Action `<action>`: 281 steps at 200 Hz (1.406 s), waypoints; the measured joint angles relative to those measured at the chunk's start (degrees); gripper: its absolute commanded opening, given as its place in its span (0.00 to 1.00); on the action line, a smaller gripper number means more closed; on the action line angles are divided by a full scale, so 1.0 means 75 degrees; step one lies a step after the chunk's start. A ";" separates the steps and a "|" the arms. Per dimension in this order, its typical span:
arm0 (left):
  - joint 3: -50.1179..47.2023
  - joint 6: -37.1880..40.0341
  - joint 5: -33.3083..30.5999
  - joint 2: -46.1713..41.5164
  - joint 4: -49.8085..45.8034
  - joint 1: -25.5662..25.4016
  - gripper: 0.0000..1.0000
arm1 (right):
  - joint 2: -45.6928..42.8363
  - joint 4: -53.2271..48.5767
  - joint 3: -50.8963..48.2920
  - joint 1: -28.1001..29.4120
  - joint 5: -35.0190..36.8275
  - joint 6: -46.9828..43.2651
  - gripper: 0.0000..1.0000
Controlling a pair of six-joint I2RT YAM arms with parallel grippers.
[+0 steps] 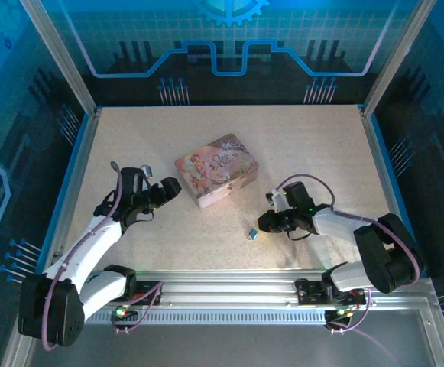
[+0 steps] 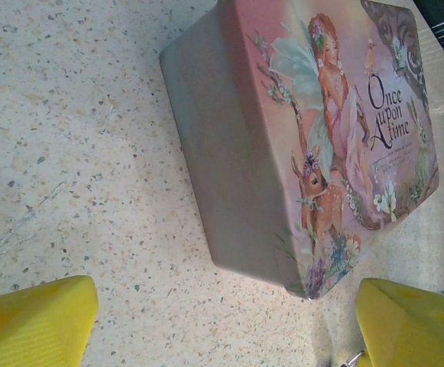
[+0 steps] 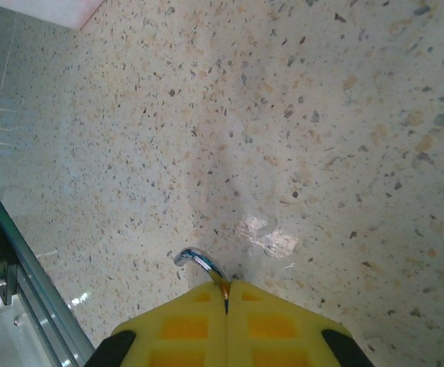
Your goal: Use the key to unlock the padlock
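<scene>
Padlock [image 1: 251, 233] sits at the tip of the right gripper [image 1: 260, 225], low over the speckled table [image 1: 321, 145], towards the front edge and well apart from the pink tin [image 1: 218, 168]. In the right wrist view the yellow pads [image 3: 183, 325] are pressed together and clamped on the lock. A curved silvery part of it projects from the seam, close above the surface; contact with the surface cannot be determined.

Left gripper [image 1: 170, 188] stands just beside the tin's left corner. In the left wrist view its yellow fingers [image 2: 34, 317] are spread wide apart, facing the tin's side wall. A small silvery piece [image 2: 351, 358] shows at the inner edge of one finger; what it is cannot be determined. The tin lies flat, illustrated lid upward.
</scene>
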 measured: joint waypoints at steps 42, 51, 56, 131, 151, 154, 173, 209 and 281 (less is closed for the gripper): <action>0.0000 0.0000 0.0003 0.0076 0.0000 0.0020 0.89 | 0.0044 0.0119 0.0000 0.0012 0.0000 0.0099 0.20; 0.0000 0.0000 0.0006 0.0076 0.0000 0.0038 0.89 | 0.0044 0.0122 0.0000 0.0012 0.0009 0.0055 0.24; 0.0000 0.0000 0.0009 0.0076 0.0000 0.0044 0.90 | 0.0044 0.0117 0.0000 0.0012 0.0023 0.0096 0.26; 0.0131 0.0087 0.0085 0.0070 -0.0137 0.0221 0.96 | -0.1177 -0.0720 0.0248 0.0003 0.0799 -0.0154 0.46; 0.0259 0.0233 0.0015 -0.0041 -0.0216 0.0291 0.99 | -0.1693 -0.1131 0.0443 -0.0061 0.1169 -0.0350 0.52; 0.0274 0.0236 -0.0012 -0.0073 -0.0230 0.0297 0.99 | -0.1766 -0.1198 0.0475 -0.0070 0.1221 -0.0393 0.52; 0.0353 0.0402 -0.0259 -0.0347 -0.0332 0.0376 0.99 | -0.2247 -0.1530 0.0638 -0.0248 0.1585 -0.0621 0.58; 0.0472 0.0778 -0.0973 -0.0848 -0.0399 0.0475 0.99 | -0.3232 -0.1897 0.0667 -0.1198 0.2308 -0.0938 0.72; 0.0195 0.1075 -0.3407 -0.1489 0.0140 0.0615 0.99 | -0.4339 -0.1515 0.0073 -0.2850 0.3311 -0.1256 1.00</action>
